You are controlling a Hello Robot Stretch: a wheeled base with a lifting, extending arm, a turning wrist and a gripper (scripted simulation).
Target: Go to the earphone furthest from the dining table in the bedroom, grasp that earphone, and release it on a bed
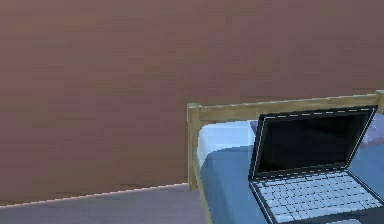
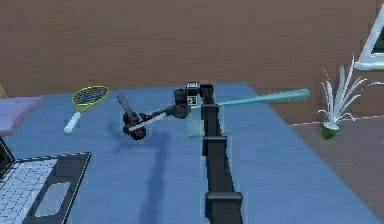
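Note:
The bed (image 2: 280,160) with its blue cover spreads across the arm side view, and its wooden headboard (image 1: 290,108) and a white pillow (image 1: 222,138) show in the forward view. My arm (image 2: 215,150) reaches out over the cover. The gripper (image 2: 130,113) points toward the view's left above the blanket. A small dark blob (image 2: 137,125) sits at its far end. I cannot tell whether the gripper holds anything.
An open laptop (image 1: 305,165) lies on the bed, with its keyboard (image 2: 38,185) at the arm side view's lower left. A yellow racket (image 2: 88,98) and a teal bat (image 2: 265,98) lie on the cover. A potted plant (image 2: 336,100) stands at the right.

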